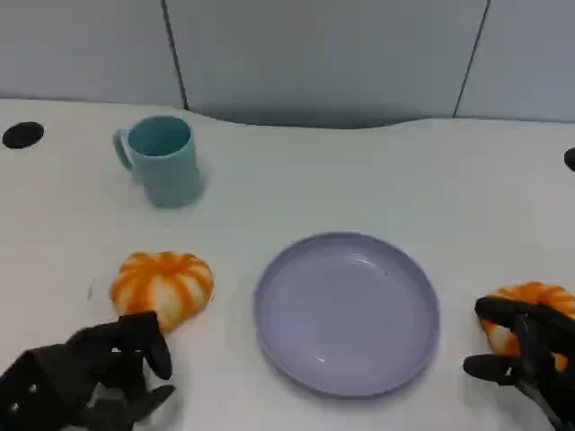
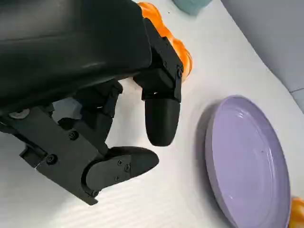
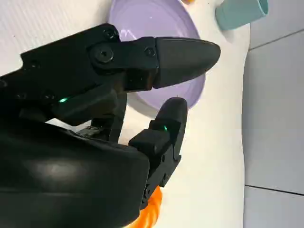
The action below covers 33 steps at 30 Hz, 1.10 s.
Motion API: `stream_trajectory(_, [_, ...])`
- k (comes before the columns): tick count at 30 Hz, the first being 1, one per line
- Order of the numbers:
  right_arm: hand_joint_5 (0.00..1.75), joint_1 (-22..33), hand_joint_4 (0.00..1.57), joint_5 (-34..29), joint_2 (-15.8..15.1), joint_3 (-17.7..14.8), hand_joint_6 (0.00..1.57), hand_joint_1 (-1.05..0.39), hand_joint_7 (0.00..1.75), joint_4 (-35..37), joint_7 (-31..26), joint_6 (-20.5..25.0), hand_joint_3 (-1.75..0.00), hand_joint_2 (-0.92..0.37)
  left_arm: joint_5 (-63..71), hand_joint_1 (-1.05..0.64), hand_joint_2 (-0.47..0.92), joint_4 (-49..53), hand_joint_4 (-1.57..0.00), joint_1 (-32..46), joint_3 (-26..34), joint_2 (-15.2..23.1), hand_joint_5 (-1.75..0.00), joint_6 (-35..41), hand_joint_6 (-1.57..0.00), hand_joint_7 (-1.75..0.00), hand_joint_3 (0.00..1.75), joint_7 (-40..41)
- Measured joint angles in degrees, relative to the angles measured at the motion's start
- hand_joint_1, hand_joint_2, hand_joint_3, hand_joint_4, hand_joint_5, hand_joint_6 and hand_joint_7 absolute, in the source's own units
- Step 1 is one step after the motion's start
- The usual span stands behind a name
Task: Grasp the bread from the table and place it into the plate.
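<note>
Two orange ribbed bread rolls lie on the white table, one on each side of a lavender plate (image 1: 346, 310). The left bread (image 1: 162, 285) sits just beyond my left hand (image 1: 90, 377), whose fingers are nearly closed and hold nothing; in the left wrist view that bread (image 2: 179, 50) shows past the fingertips (image 2: 161, 123). The right bread (image 1: 532, 310) is partly covered by my right hand (image 1: 526, 359), with one finger lying across its top. In the right wrist view this bread (image 3: 149, 211) peeks out under the palm, and the fingers (image 3: 183, 54) stand apart over the plate (image 3: 152, 23).
A teal cup (image 1: 163, 160) stands at the back left, well away from the plate. Black round holes (image 1: 22, 135) mark the table's far corners. A grey partition wall runs behind the table. Bare table lies between the plate and each bread.
</note>
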Motion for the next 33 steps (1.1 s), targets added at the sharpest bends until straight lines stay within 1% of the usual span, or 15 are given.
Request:
stream_trajectory(4, [0.99, 0.28, 0.56, -0.07, 0.0, 0.19, 0.58, -0.29, 0.64, 0.31, 0.46, -0.79, -0.4, -0.92, 0.12, -0.31, 0.45, 1.07, -0.79, -0.09, 0.04, 0.12, -1.75, -1.4, -0.54, -1.75, 0.87, 0.01])
stream_trajectory(13, [0.99, 0.3, 0.55, 0.15, 0.04, 0.1, 0.58, -0.28, 0.64, 0.06, 0.43, -0.57, -0.38, -0.92, -0.02, -0.27, 0.46, -0.12, -0.79, 0.01, 0.04, 0.21, -1.75, 0.37, -0.54, -1.75, 0.85, 0.05])
stream_trajectory(17, [0.99, 0.25, 0.54, 0.11, 0.09, 0.11, 0.58, -0.28, 0.64, 0.06, 0.39, -0.54, -0.4, -0.92, 0.16, -0.27, 0.48, -0.17, -0.76, 0.01, 0.06, 0.21, -1.75, 0.2, -0.53, -1.75, 0.84, 0.26])
stream_trajectory(19, [0.99, 0.26, 0.54, -0.07, 0.08, 0.23, 0.58, -0.29, 0.65, 0.04, 0.35, -0.54, -0.39, -0.92, -0.12, -0.26, 0.54, -0.94, -0.72, 0.44, 0.3, 0.14, -1.75, 0.24, -0.5, -1.75, 0.76, 0.29])
stream_trajectory(20, [0.99, 0.29, 0.54, -0.14, 0.08, 0.34, 0.57, -0.28, 0.64, -0.04, 0.26, -0.53, -0.39, -0.92, -0.53, -0.27, 0.6, -1.44, -0.72, 0.84, 0.52, 0.03, -1.75, -0.31, -0.5, -1.75, 0.68, 0.19])
stream_trajectory(22, [0.99, 0.34, 0.54, -0.21, 0.09, 0.6, 0.57, -0.28, 0.64, -0.25, 0.16, -0.53, -0.39, -0.92, -0.99, -0.27, 0.64, -3.24, -0.71, 1.54, 0.8, -0.07, -1.75, -1.72, -0.49, -1.75, 0.61, 0.14])
stream_trajectory(23, [1.0, 0.33, 0.54, -0.21, 0.09, 0.8, 0.57, -0.28, 0.64, -0.3, 0.16, -0.53, -0.4, -0.92, -1.04, -0.25, 0.68, -4.23, -0.71, 1.6, 0.99, -0.07, -1.75, -2.21, -0.48, -1.75, 0.54, 0.14])
stream_trajectory(26, [0.99, 0.33, 0.54, -0.28, 0.1, 1.39, 0.58, -0.28, 0.65, -0.35, 0.14, -0.54, -0.41, -0.92, -1.04, -0.29, 0.75, -6.56, -0.67, 0.61, 1.83, 0.12, -1.75, -4.69, -0.41, -1.75, 0.45, 0.14])
stream_trajectory(27, [0.99, 0.32, 0.54, -0.29, 0.11, 1.53, 0.58, -0.28, 0.65, -0.35, 0.11, -0.54, -0.4, -0.92, -0.77, -0.32, 0.78, -7.46, -0.64, -0.33, 1.92, 0.5, -1.75, -5.78, -0.37, -1.75, 0.41, 0.15])
stream_trajectory(28, [0.99, 0.34, 0.54, -0.28, 0.14, 1.62, 0.58, -0.28, 0.65, -0.36, 0.08, -0.54, -0.4, -0.92, 0.54, -0.37, 0.83, -8.36, -0.52, -1.44, 1.96, 1.21, -1.75, -7.28, -0.3, -1.75, 0.28, 0.57])
stream_trajectory(30, [0.99, 0.35, 0.54, -0.24, 0.17, 1.73, 0.58, -0.28, 0.65, -0.44, -0.04, -0.54, -0.4, -0.92, 7.15, -0.39, 0.87, -11.7, -0.43, -3.73, 1.76, 4.31, -1.75, -8.38, -0.24, -1.75, 0.16, 2.25])
stream_trajectory(31, [0.99, 0.39, 0.54, -0.22, 0.17, 1.72, 0.58, -0.28, 0.65, -0.47, -0.14, -0.54, -0.4, -0.92, 9.94, -0.42, 0.88, -13.46, -0.37, -4.82, 1.71, 5.89, -1.73, -8.36, -0.2, -1.71, 0.12, 2.96])
stream_trajectory(32, [0.99, 0.41, 0.54, -0.19, 0.18, 1.71, 0.58, -0.28, 0.65, -0.5, -0.25, -0.53, -0.4, -0.92, 11.85, -0.48, 0.9, -15.15, -0.27, -5.71, 1.71, 7.19, -1.67, -8.25, -0.2, -1.52, 0.08, 3.58])
stream_trajectory(33, [0.99, 0.43, 0.54, -0.18, 0.18, 1.7, 0.58, -0.28, 0.65, -0.56, -0.38, -0.4, -0.4, -0.92, 14.52, -0.52, 0.91, -17.19, -0.22, -6.21, 1.59, 8.23, -1.56, -7.66, -0.23, -1.31, 0.05, 4.09])
